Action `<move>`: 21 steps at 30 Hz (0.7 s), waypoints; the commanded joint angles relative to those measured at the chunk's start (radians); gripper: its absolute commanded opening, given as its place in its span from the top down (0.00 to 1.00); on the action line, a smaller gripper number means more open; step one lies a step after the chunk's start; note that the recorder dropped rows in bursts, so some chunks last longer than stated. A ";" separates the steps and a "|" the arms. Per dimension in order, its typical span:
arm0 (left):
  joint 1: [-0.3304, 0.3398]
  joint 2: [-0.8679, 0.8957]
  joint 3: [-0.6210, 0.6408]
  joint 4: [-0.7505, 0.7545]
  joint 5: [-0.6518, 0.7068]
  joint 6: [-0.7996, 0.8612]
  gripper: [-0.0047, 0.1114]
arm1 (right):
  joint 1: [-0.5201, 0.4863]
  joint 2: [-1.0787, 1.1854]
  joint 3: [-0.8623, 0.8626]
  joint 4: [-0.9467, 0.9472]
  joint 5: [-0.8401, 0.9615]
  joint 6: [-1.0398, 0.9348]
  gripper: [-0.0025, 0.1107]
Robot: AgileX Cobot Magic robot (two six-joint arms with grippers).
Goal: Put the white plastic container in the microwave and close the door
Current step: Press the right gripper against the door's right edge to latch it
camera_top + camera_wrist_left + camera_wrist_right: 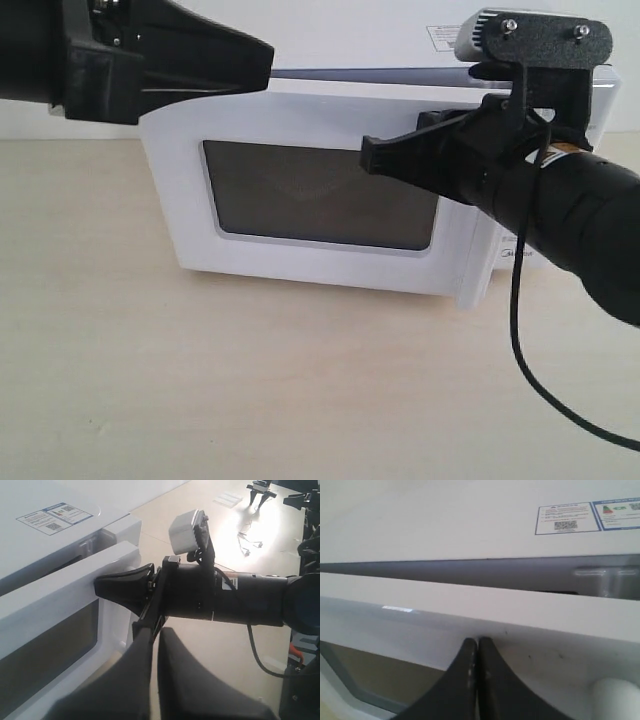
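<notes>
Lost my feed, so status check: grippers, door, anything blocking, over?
Right gripper shut, tips against door front. Left gripper shut, empty. Door slightly ajar. Container not visible; nothing seen blocking.

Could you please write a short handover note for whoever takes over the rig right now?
Left gripper: shut, holding nothing, clear of the door.
Right gripper: shut, tips pressed against the door face near its top edge.
Door: ajar, a narrow gap shows between it and the microwave.
White plastic container: not visible; the dark window hides the inside.
To do: push the door fully shut.
</notes>
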 commanded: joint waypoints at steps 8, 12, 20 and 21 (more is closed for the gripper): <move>-0.008 -0.007 -0.006 0.001 -0.005 -0.008 0.92 | 0.003 0.074 -0.076 0.019 -0.050 -0.007 0.98; -0.008 -0.007 -0.006 0.001 0.000 -0.008 0.92 | 0.003 0.104 -0.102 0.031 -0.044 -0.013 0.98; -0.008 -0.007 -0.006 0.001 0.002 -0.008 0.92 | 0.001 0.121 -0.105 0.080 -0.085 -0.057 0.98; -0.008 -0.007 -0.006 0.001 0.002 -0.008 0.92 | 0.001 0.121 -0.105 0.090 -0.087 -0.065 0.98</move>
